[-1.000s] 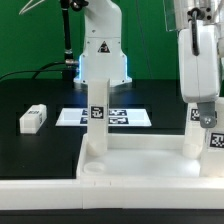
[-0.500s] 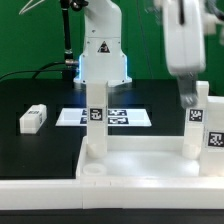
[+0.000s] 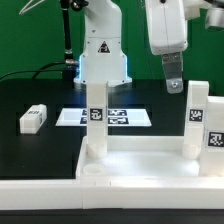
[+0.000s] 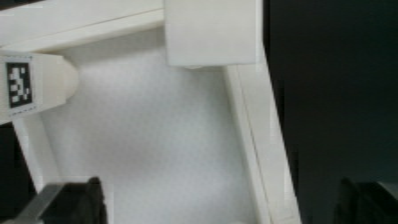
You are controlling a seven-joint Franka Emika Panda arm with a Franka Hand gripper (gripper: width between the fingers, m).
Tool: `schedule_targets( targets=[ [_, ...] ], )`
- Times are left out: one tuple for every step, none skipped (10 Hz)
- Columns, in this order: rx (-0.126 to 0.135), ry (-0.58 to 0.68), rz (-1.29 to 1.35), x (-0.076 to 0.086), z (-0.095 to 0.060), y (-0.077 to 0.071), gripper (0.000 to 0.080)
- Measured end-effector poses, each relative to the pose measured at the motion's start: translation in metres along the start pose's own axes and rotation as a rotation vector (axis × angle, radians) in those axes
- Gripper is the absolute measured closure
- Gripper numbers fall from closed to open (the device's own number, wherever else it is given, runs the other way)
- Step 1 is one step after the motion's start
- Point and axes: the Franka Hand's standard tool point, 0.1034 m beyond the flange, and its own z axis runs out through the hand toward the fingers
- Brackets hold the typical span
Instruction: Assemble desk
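Observation:
The white desk tabletop (image 3: 140,165) lies upside down at the front, raised rim up. Two white square legs stand upright in its far corner sockets, one (image 3: 96,115) on the exterior view's left and one (image 3: 197,118) on its right, both tagged. A near corner socket (image 3: 92,172) is empty. A third leg (image 3: 33,118) lies loose on the black table at the exterior view's left. My gripper (image 3: 172,78) hangs open and empty above and slightly left of the right-hand leg, clear of it. In the wrist view the gripper (image 4: 217,205) is over the tabletop (image 4: 143,120), fingers (image 4: 71,200) wide apart.
The marker board (image 3: 118,117) lies behind the tabletop. The arm's white base (image 3: 102,55) stands at the back. A long white bar (image 3: 40,192) runs along the front edge. Cables hang at the back left.
My gripper has let go of the right-hand leg and risen up and toward the exterior view's left. The leg stays upright in its socket.

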Motion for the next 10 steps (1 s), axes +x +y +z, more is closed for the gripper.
schedule_targets(
  targets=[
    [0.0,0.0,0.0,0.0,0.0,0.0,0.015],
    [0.004,0.001,-0.02,0.002,-0.001,0.001,0.015],
    [0.018,0.005,-0.066,0.012,-0.005,0.008,0.015],
    [0.024,-0.001,-0.135,0.022,-0.016,0.016,0.015],
    [0.032,-0.018,-0.168,0.034,-0.031,0.025,0.015],
    [0.035,-0.029,-0.269,0.048,-0.044,0.035,0.015],
    [0.043,-0.031,-0.346,0.059,-0.053,0.037,0.015],
    [0.05,-0.029,-0.409,0.059,-0.055,0.036,0.015],
    [0.045,-0.027,-0.447,0.058,-0.052,0.037,0.015],
    [0.045,-0.024,-0.543,0.059,-0.052,0.037,0.015]
  ],
)
